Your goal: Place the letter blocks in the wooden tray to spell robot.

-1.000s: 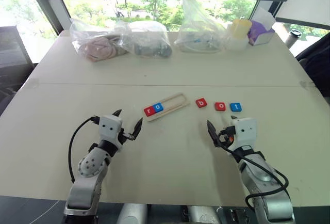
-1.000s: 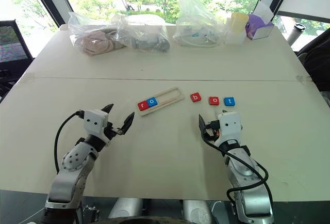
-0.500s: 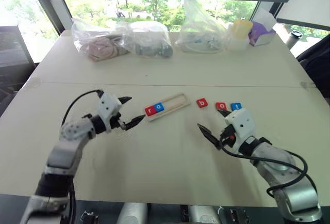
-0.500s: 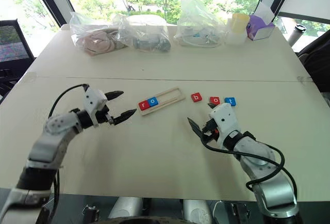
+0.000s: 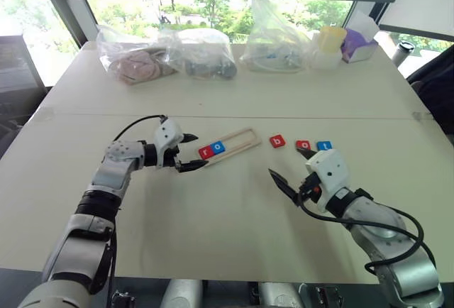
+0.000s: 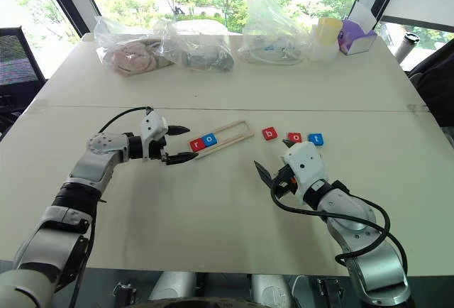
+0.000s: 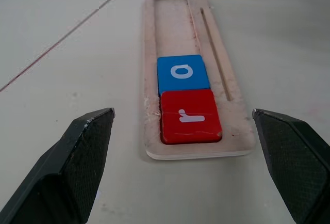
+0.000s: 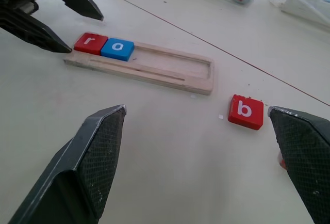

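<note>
Lying at an angle mid-table, the tray [image 5: 228, 145] is holding two blocks at its left end, a red r [image 5: 206, 152] and next to it a blue o [image 5: 218, 147]; three slots are standing empty. Right of the tray, a red b [image 5: 277, 141], a red o [image 5: 303, 145] and a blue t [image 5: 324, 145] are waiting in a row. The left gripper [image 5: 190, 152] is hovering wide open and empty at the tray's left end, probably to steady it. The right gripper [image 5: 291, 167] is gaping empty near the b, which likely needs picking next and seating beside the blue o. Five blocks, one tray.
</note>
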You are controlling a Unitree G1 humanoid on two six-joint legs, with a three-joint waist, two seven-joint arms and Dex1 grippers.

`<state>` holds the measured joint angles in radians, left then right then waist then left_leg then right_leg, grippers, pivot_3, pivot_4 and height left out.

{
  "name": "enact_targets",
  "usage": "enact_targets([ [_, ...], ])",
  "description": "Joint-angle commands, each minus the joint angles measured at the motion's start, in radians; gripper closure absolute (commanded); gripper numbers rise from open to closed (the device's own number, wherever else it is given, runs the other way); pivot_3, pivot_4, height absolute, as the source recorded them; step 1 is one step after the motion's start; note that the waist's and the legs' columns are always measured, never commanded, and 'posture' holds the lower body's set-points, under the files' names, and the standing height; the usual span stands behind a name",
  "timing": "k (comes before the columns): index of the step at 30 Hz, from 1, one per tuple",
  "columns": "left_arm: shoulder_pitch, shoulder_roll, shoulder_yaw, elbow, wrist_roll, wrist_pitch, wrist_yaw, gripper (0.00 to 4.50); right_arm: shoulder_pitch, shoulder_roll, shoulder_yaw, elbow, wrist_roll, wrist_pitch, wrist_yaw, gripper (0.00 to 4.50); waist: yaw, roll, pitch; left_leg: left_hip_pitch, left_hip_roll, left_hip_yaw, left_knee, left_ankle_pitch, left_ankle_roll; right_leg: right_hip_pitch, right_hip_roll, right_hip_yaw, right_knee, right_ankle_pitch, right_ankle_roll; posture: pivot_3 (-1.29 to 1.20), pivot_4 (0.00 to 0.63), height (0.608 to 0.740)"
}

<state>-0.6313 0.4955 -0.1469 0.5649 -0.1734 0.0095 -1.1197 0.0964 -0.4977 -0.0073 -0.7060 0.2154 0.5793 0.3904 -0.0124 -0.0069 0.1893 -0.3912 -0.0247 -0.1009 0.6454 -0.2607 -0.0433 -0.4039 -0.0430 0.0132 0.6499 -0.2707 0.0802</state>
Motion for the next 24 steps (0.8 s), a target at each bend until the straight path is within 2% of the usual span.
enact_targets([
  [1,-0.031,-0.011,-0.005,0.039,0.025,-0.051,-0.018,0.00,0.001,0.008,-0.001,-0.051,-0.008,-0.004,-0.014,0.02,-0.001,0.000,0.000,0.000,0.000,0.000,0.000,0.000,0.000,0.000,0.000,0.000,0.000,0.000,0.000,0.00,0.150,0.740],
  [24,-0.010,-0.057,-0.040,0.094,0.117,-0.093,0.016,0.00,-0.035,0.002,0.031,-0.034,-0.040,-0.004,-0.018,0.02,0.003,0.000,-0.001,0.002,-0.001,0.000,0.003,0.000,0.000,0.003,0.000,0.000,0.001,0.001,0.001,0.00,0.150,0.740],
])
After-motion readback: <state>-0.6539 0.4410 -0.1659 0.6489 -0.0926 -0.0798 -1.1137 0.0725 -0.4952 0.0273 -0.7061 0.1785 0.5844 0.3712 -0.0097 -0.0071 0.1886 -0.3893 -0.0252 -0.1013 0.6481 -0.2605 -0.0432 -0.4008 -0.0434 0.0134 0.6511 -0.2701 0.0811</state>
